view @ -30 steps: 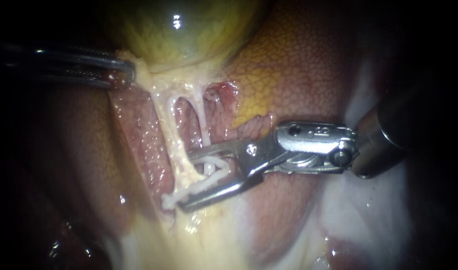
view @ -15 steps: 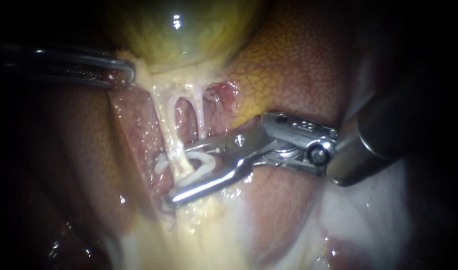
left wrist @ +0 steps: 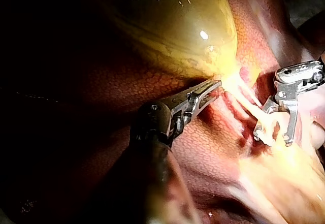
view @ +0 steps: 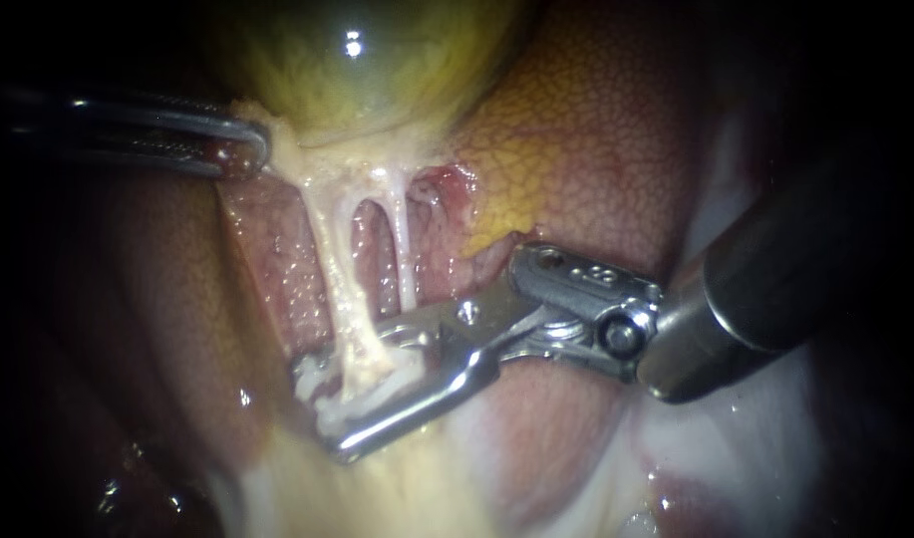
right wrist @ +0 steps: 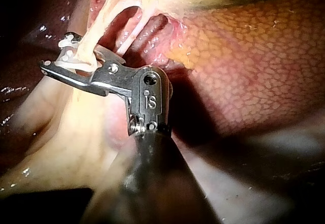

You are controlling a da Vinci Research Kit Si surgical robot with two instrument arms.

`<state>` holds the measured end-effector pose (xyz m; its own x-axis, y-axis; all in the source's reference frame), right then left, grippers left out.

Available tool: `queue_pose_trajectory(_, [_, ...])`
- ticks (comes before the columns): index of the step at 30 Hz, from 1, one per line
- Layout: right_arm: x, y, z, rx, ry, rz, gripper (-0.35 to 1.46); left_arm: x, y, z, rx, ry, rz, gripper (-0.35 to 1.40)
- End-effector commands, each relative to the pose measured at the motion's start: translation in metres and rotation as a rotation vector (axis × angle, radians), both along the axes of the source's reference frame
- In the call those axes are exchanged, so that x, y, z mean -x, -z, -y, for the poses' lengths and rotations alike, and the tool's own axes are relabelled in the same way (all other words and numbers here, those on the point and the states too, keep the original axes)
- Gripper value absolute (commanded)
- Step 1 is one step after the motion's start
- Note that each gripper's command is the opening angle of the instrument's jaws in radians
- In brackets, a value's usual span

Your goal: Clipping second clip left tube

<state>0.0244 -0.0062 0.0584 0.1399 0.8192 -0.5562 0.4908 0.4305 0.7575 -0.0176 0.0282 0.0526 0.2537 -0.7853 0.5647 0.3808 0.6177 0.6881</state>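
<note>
Pale stringy left tube (view: 342, 299), 8 o'clock, is straddled by steel right instrument (view: 322, 405), jaws narrowed on white plastic clip (view: 397, 379); yellow-green gallbladder (view: 367, 70) is gripped by left instrument (view: 252, 149); tube could be torn by sideways drag.

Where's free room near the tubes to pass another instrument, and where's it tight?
Free: gap between left tube and right tube; bare liver above the right instrument. Crowded: its clip astride the left tube; left instrument gripping the gallbladder.

My left instrument (left wrist: 210, 87) is gripping pale tissue (left wrist: 228, 82) beneath the gallbladder (left wrist: 172, 26); my right instrument (left wrist: 273, 136) is straddling the tube (left wrist: 254, 111), holding a clip (left wrist: 260, 132).
</note>
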Motion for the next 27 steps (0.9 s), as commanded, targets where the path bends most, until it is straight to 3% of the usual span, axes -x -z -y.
queue_pose_trajectory(1, [0.0001, -0.0001, -0.0001, 0.0, -0.003, 0.002, 0.35, 0.0, 0.0, 0.0, 0.0, 0.0, 0.0, -0.35])
queue_pose_trajectory(8, [0.0002, -0.0003, -0.0008, -0.017, -0.04, 0.01, 0.28, 0.0, 0.0, 0.0, 0.0, 0.0, 0.0, -0.35])
queue_pose_trajectory(14, [0.0002, -0.0004, -0.0012, -0.028, -0.047, 0.024, 0.17, 0.0, 0.0, 0.0, 0.0, 0.0, 0.0, -0.35])
queue_pose_trajectory(20, [0.0003, -0.0005, -0.0015, -0.064, -0.052, 0.057, -0.08, 0.0, 0.0, 0.0, 0.0, 0.0, 0.0, -0.35])
queue_pose_trajectory(24, [0.0003, -0.0006, -0.0015, -0.113, -0.041, 0.095, -0.35, 0.0, 0.0, 0.0, 0.0, 0.0, 0.0, -0.35])
queue_pose_trajectory(27, [0.0003, -0.0007, -0.0015, -0.125, -0.054, 0.107, -0.35, 0.0, 0.0, 0.0, 0.0, 0.0, 0.0, -0.35])
